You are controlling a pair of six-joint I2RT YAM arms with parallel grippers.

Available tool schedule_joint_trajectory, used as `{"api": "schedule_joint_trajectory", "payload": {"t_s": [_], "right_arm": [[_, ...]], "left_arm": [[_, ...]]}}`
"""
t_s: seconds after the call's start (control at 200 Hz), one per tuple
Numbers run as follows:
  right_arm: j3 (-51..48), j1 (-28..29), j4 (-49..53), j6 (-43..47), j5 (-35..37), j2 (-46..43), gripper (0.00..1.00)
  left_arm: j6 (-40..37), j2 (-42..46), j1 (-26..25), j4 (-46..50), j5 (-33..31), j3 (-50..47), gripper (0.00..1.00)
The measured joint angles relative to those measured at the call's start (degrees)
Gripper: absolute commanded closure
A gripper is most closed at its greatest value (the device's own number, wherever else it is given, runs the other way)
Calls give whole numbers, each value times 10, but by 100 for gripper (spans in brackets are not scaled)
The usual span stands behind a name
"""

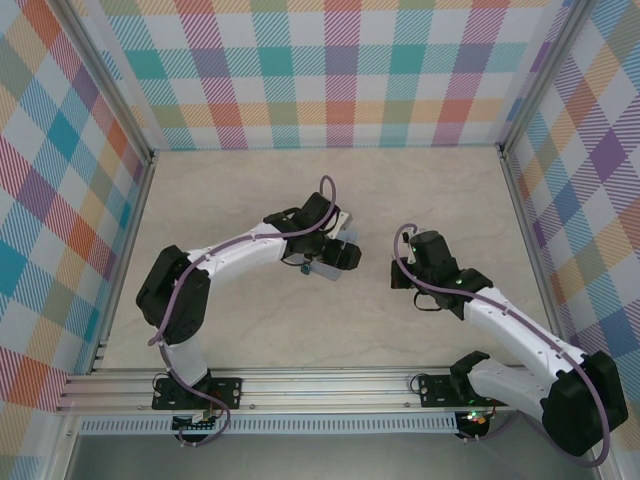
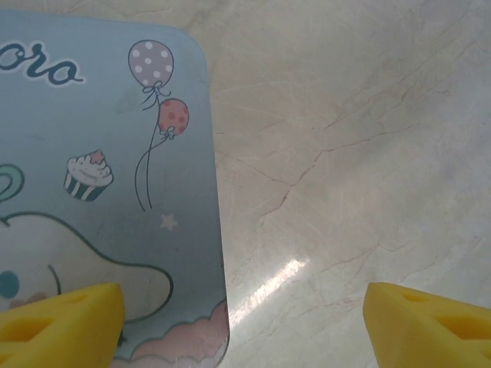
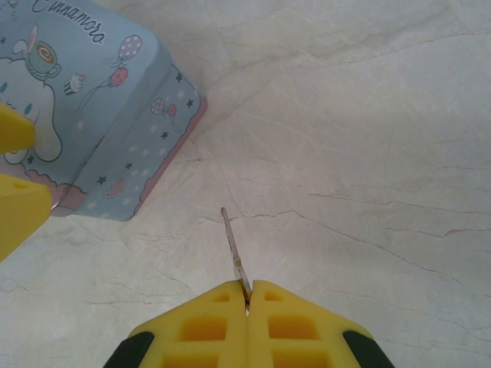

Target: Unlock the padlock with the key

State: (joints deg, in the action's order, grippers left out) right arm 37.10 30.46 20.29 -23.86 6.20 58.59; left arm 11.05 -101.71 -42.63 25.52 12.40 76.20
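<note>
My right gripper (image 3: 248, 295) is shut on the key (image 3: 234, 249), a thin silvery blade sticking out forward and tilted slightly left above the marble table. In the top view it (image 1: 402, 277) hovers right of centre. My left gripper (image 2: 244, 314) is open above the right edge of a pale blue cartoon tin (image 2: 100, 153); one yellow finger (image 2: 69, 322) is over the lid and the other over bare table. From above, the left gripper (image 1: 335, 255) sits over the tin (image 1: 322, 268). The padlock is hidden.
The tin (image 3: 115, 130) lies ahead and left of the key tip, with the left gripper's yellow fingers (image 3: 19, 211) at its left side. Checked walls (image 1: 340, 70) enclose the table on three sides. An aluminium rail (image 1: 300, 385) runs along the near edge.
</note>
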Motion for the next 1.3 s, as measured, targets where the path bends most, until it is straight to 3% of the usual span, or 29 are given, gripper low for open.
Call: {"api": "schedule_joint_trajectory", "payload": {"t_s": [0.245, 0.415, 0.735, 1.02, 1.305], "right_arm": [[0, 0, -40, 6, -53, 10, 100], [4, 4, -84, 6, -99, 44, 100], [45, 36, -165, -6, -144, 138, 100], [94, 42, -205, -16, -147, 224, 100], [158, 43, -228, -40, -155, 317, 100]], "left_arm": [[-15, 103, 7, 5, -25, -27, 13], [-19, 208, 43, -31, -26, -139, 14], [-24, 301, 92, -129, -30, -348, 20], [-42, 306, 95, -270, -37, -436, 26], [-51, 251, 95, -407, -35, -476, 28]]}}
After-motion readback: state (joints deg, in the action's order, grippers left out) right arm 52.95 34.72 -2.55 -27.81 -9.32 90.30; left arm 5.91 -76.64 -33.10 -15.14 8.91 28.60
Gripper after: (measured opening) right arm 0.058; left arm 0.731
